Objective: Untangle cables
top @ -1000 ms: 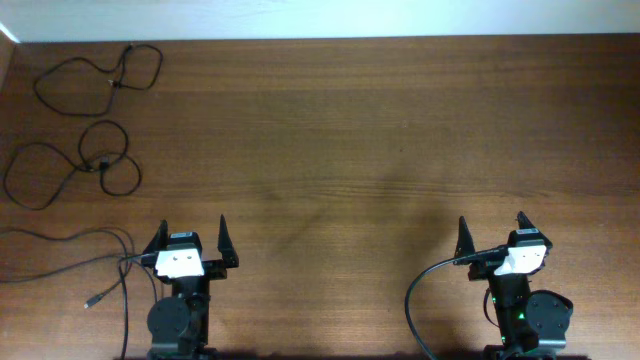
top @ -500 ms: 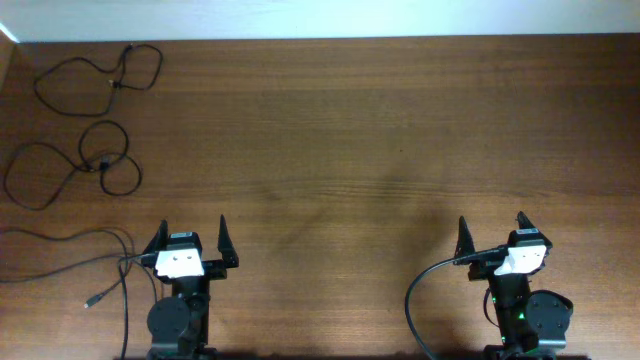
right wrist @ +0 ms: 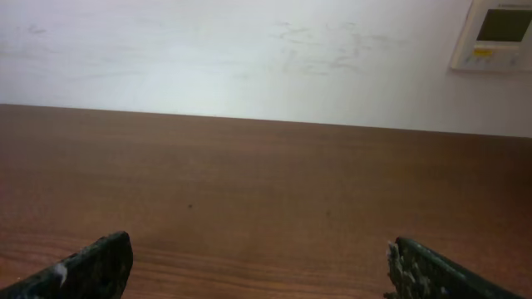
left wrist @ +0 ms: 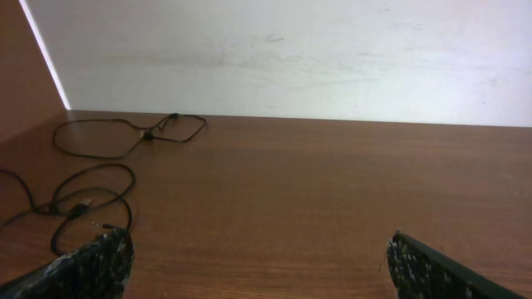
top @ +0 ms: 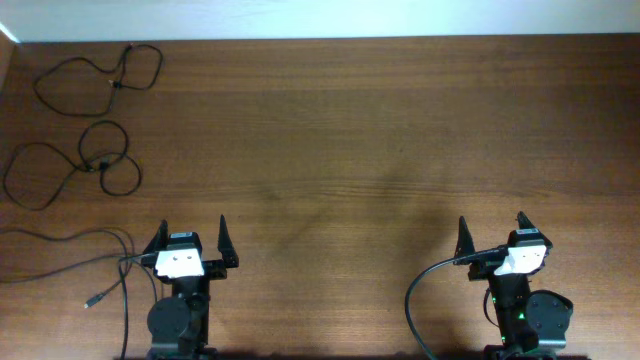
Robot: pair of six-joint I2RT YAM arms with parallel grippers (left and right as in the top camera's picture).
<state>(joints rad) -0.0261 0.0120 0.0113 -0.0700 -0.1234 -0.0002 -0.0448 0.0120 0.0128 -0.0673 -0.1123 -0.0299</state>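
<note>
An indoor robot workstation, of the kind found in a lab or an office, is shown. A left arm [top: 178, 305] and a right arm [top: 522, 308] are mounted side by side at the near edge of a wide wooden table [top: 380, 150], and the table is set against a plain white wall [left wrist: 332, 58] marked with faint scuffs. A small white control panel [right wrist: 497, 35] with a display and buttons is fixed to that wall, as is usual in such work rooms.
</note>
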